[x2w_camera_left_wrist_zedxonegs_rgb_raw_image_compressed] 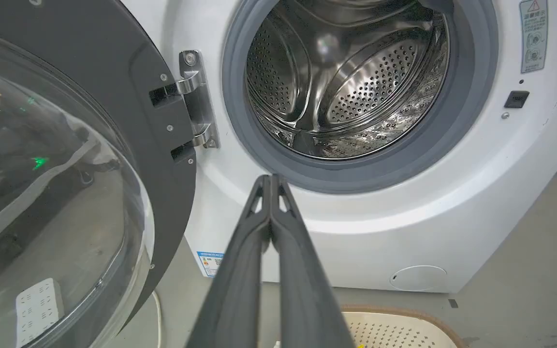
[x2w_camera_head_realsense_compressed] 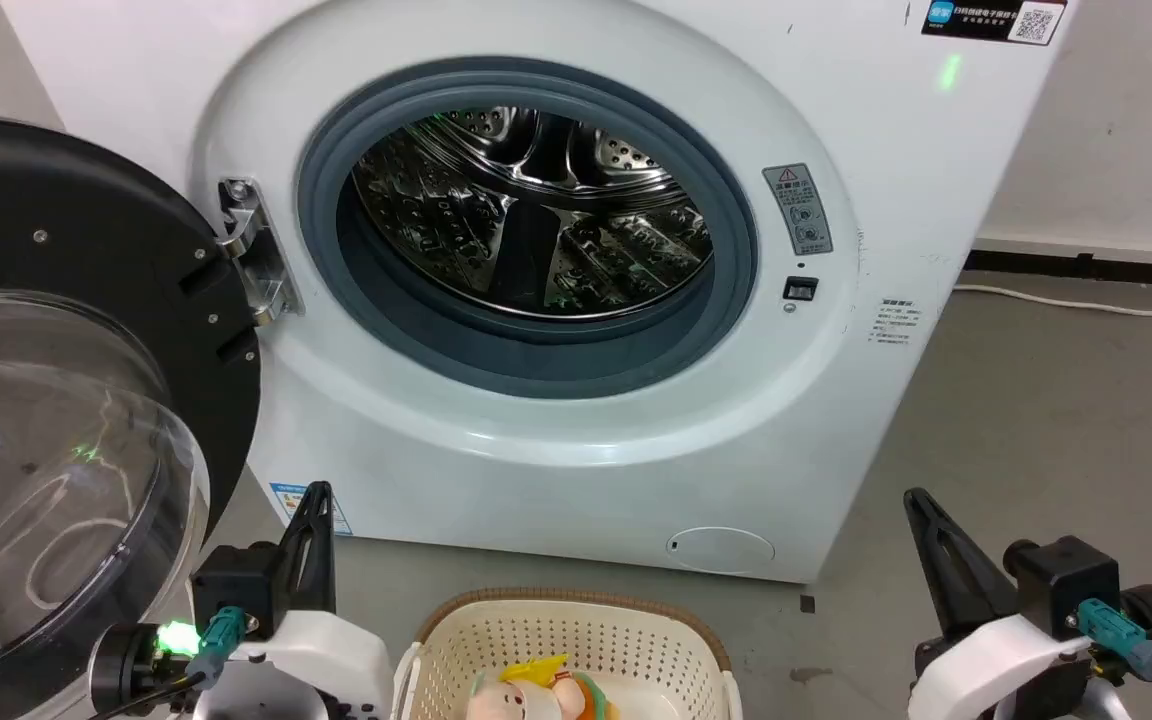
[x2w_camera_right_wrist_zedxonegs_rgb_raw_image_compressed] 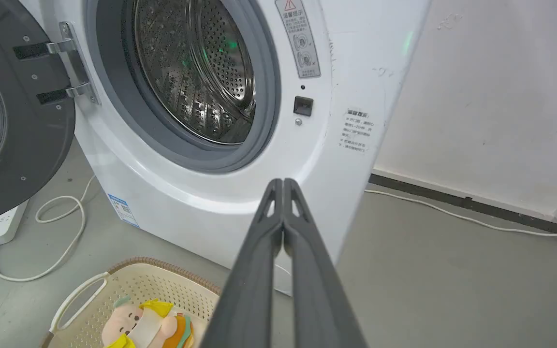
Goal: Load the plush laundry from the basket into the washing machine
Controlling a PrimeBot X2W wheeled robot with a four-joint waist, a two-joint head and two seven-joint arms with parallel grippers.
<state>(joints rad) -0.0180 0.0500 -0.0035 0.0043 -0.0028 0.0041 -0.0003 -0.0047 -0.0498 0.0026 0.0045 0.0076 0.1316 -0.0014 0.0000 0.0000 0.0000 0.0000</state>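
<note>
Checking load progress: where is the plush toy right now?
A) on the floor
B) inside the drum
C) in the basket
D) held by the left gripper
C: the toy lies in the basket in front of the washer.

The plush laundry [x2w_camera_head_realsense_compressed: 536, 692] (pink doll, burger body) lies in the cream basket [x2w_camera_head_realsense_compressed: 576, 630] before the washing machine [x2w_camera_head_realsense_compressed: 556, 450], door swung open.

Left gripper [x2w_camera_head_realsense_compressed: 316, 497] and right gripper [x2w_camera_head_realsense_compressed: 918, 500] flank the basket [x2w_camera_head_realsense_compressed: 576, 597], both with fingers pressed together, tips raised.
</note>
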